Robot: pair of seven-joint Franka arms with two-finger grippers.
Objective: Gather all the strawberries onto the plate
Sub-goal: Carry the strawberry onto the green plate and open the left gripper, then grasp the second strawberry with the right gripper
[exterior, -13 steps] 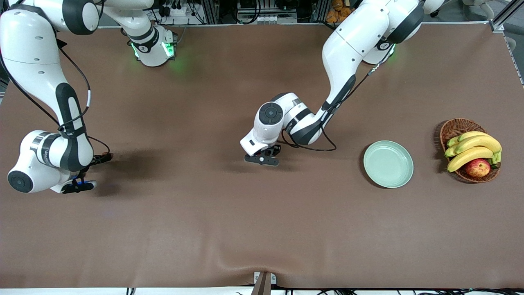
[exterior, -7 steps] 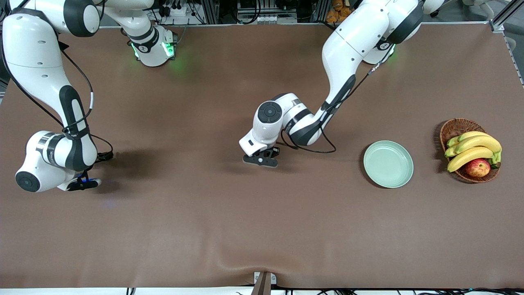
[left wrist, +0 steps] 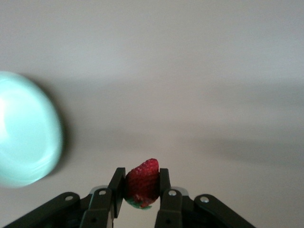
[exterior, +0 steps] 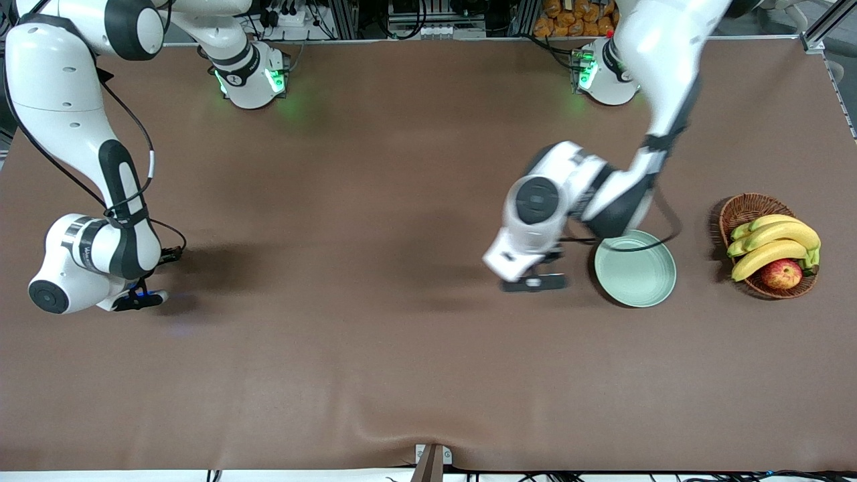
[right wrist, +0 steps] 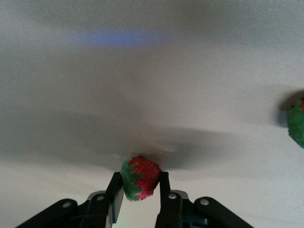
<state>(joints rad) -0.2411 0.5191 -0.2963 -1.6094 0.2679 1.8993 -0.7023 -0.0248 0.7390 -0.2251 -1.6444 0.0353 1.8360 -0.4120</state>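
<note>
The pale mint-green plate point(exterior: 635, 269) lies toward the left arm's end of the table; it also shows in the left wrist view point(left wrist: 26, 128). My left gripper point(exterior: 533, 282) hangs just beside the plate's rim, on the side toward the table's middle, and is shut on a strawberry point(left wrist: 142, 183), red tip outward. My right gripper point(exterior: 137, 299) is low over the table at the right arm's end and is shut on a second strawberry point(right wrist: 140, 178). A third strawberry point(right wrist: 297, 124) lies on the table near it, at the edge of the right wrist view. No strawberries show in the front view.
A brown wicker basket point(exterior: 744, 209) with bananas point(exterior: 776, 244) and a red-yellow apple point(exterior: 781, 274) stands beside the plate, closer to the left arm's end of the table. A brown cloth covers the table, with a fold at its near edge point(exterior: 402, 418).
My left arm has swung from the table's middle to beside the plate. My right gripper has shifted slightly toward the table's middle.
</note>
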